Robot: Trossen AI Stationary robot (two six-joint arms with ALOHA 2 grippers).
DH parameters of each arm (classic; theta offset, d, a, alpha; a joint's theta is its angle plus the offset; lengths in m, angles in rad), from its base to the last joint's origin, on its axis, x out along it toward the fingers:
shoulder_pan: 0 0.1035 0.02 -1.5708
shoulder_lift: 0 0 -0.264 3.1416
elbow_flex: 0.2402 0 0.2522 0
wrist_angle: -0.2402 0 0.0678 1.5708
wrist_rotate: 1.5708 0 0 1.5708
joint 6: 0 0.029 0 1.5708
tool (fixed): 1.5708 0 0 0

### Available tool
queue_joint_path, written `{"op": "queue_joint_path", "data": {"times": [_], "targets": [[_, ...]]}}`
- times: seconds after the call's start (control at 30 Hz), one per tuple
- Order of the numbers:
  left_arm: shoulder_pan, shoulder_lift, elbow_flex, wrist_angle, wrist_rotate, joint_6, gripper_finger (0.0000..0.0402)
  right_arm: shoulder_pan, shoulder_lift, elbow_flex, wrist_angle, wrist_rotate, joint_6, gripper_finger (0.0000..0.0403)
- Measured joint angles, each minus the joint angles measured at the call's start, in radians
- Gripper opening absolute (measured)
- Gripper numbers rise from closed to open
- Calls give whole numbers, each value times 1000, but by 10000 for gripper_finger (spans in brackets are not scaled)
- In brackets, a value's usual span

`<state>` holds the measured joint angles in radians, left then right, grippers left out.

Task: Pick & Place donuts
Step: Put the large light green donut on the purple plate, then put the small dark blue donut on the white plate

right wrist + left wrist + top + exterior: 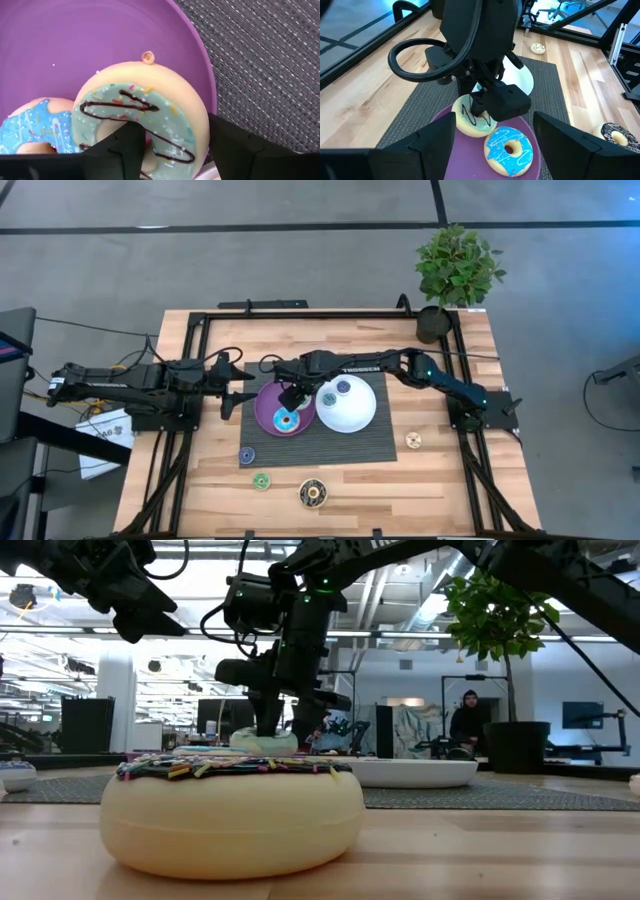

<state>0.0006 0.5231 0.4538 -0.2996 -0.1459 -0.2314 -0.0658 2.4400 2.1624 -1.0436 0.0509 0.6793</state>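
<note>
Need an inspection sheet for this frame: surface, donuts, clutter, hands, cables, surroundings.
Surface: wooden table with a dark ribbed mat; purple plate and white plate on the mat.
Job's things: pale-green-iced donut and blue-iced donut on the purple plate; one purple donut and one teal donut on the white plate; four more on the table, including a dark one.
Clutter: nothing seen.
Hands: right hand down on the pale-green-iced donut, one finger in its hole, one outside; left hand open beside the purple plate.
Cables: black loop at the right wrist.
Surroundings: potted plant at a table corner; a person in the room behind.
</note>
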Motion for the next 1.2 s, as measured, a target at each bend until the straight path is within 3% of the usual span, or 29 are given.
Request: {"op": "queue_joint_path", "data": {"times": [1.2], "targets": [[0,0,0,1,0,8,258,8,-128,0,-65,79,-35,167]]}}
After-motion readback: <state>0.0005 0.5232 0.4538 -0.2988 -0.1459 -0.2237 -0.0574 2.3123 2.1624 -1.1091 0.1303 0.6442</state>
